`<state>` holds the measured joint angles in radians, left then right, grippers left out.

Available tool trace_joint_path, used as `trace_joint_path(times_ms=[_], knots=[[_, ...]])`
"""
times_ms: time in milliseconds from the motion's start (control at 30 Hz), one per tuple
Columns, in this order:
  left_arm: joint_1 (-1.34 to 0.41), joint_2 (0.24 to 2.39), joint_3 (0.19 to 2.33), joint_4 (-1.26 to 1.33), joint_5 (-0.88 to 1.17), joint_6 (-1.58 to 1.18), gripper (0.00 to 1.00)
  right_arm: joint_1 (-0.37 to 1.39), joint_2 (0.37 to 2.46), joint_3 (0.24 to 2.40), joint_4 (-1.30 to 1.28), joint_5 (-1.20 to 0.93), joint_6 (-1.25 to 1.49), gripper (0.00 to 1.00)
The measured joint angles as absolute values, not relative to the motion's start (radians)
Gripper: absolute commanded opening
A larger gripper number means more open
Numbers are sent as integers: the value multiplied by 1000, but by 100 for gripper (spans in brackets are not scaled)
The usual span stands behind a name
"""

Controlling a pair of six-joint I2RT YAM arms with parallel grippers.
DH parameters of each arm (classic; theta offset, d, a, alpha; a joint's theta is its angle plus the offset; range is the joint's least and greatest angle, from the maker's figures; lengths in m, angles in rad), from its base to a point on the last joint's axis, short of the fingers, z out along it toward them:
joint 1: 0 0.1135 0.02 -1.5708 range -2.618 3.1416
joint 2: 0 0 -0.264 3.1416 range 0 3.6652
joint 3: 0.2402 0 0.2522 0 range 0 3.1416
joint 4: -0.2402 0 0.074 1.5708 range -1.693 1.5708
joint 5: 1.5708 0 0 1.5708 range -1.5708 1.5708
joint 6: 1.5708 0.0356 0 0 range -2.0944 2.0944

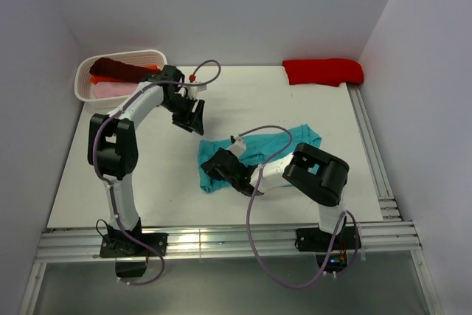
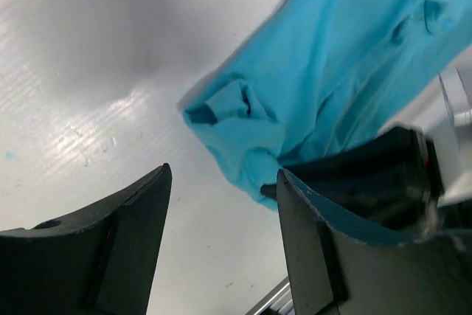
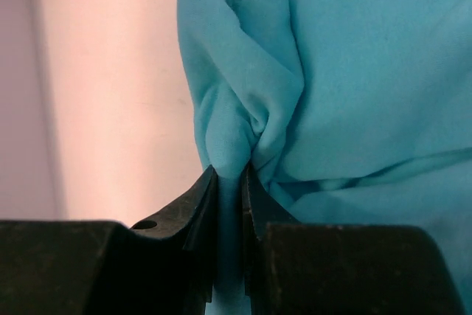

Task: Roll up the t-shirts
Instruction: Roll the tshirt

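**Teal shirt pinched at its edge**

A teal soft cloth t-shirt point(image 1: 218, 145) lies centre toward 3 o'clock on the white counter point(image 1: 169, 182). Right fingers point(image 3: 193, 208), nearly closed, pinch its 9 o'clock edge. Left fingers point(image 2: 133, 219) hang spread and empty at its 11 o'clock. Bare counter stretches toward 9 o'clock.

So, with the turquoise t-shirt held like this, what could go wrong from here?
1. The right end effector pinches only a thin bunched fold at the edge of the crumpled turquoise cloth t-shirt; a pull may slip it out.
2. The left end effector hangs open, off the cloth; with one grip, the shirt may drag across the white table instead of rolling.
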<state>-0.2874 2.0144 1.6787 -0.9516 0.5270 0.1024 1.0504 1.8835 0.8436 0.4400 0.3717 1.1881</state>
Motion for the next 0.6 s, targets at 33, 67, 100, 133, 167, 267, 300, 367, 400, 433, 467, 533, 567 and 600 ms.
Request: trace_joint_path(times_ms=[33,67,100,133,167,267,300,367,400,433,467,533,567,600], knots=[[-271,2005,1658,-950,550,118,64,1038,1887,810,513,342,1207,1],[-260,1997,1636,-951,568,130,65,1022,1895,773,597,309,1232,0],[-252,1991,1615,-955,582,139,65,1012,1904,753,649,289,1248,0],[-244,1985,1587,-952,596,149,65,999,1924,732,726,262,1275,0],[-239,1980,1558,-952,612,160,65,990,1940,719,778,247,1296,0],[-228,1979,1474,-941,657,180,65,969,2008,686,957,202,1368,0],[-225,1979,1449,-939,669,183,65,964,2033,678,1015,188,1395,0],[-222,1982,1416,-930,694,186,65,958,2072,671,1097,173,1432,0],[-221,1986,1404,-916,706,183,65,957,2088,669,1127,168,1448,0],[-221,1992,1395,-896,716,176,64,956,2107,667,1164,163,1465,0],[-221,2001,1387,-873,725,167,64,955,2122,667,1192,160,1478,0],[-221,2024,1375,-828,742,145,63,955,2141,667,1226,154,1499,0],[-221,2037,1371,-807,746,130,63,955,2142,667,1229,152,1503,0],[-221,2046,1369,-790,762,106,62,955,2142,667,1228,151,1503,0]])
